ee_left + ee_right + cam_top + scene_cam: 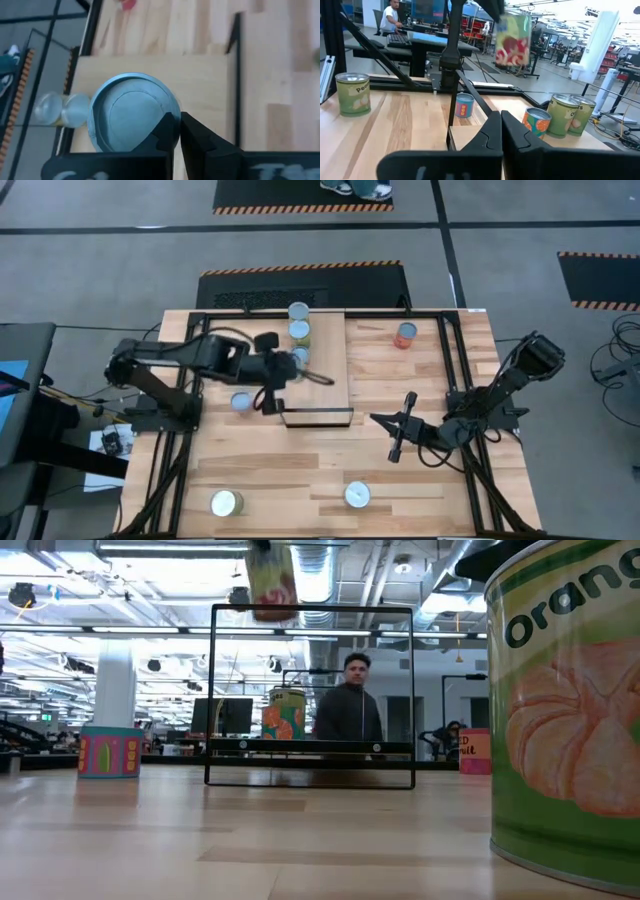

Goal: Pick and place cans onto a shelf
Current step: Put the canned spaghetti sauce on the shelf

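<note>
Gripping a can by the rim, the left gripper hangs over the shelf — fingers pinching the tin, which is lifted clear of the board in the right wrist view. Three cans stand in a row along the shelf's left edge. Others sit on the worktop: one just left of the shelf, one toward the back right, two near the front. Right gripper waits well above the worktop, right of the shelf — fingers pressed together
</note>
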Robot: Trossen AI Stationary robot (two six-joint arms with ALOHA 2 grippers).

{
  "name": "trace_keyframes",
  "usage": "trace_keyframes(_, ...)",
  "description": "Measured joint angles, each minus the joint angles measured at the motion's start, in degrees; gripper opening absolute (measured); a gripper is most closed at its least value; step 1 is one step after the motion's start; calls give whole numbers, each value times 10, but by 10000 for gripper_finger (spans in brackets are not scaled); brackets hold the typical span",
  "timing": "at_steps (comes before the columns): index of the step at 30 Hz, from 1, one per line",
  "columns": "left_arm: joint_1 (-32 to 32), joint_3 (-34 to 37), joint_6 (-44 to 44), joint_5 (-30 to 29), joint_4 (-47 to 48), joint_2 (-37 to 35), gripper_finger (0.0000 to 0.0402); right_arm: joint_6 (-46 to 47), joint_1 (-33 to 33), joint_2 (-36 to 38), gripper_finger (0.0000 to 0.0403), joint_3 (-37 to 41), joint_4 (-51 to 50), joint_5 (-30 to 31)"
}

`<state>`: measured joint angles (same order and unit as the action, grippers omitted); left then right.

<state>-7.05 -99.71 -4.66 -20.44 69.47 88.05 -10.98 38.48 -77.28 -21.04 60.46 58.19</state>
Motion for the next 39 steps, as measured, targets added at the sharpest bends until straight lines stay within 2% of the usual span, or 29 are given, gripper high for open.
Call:
trace_keyframes(5, 55, 64, 19, 11, -40, 2, 4, 0, 0, 0, 7, 0, 0, -10)
trace_keyframes(11, 98, 162, 29, 71, -137, 2, 4, 26, 5, 0, 7, 0, 0, -27)
trace_keyframes(22, 133, 266, 33, 109, -231, 1, 4, 39, 35, 0, 7, 0, 0, -27)
trace_keyframes(28, 132, 278, 22, 123, -245, 1, 4, 45, 34, 0, 7, 0, 0, -26)
trace_keyframes(34, 127, 258, 18, 129, -238, 1, 4, 45, 34, 0, 7, 0, 0, -26)
trace_keyframes(39, 128, 260, 8, 155, -240, 1, 4, 45, 34, 0, 7, 0, 0, -26)
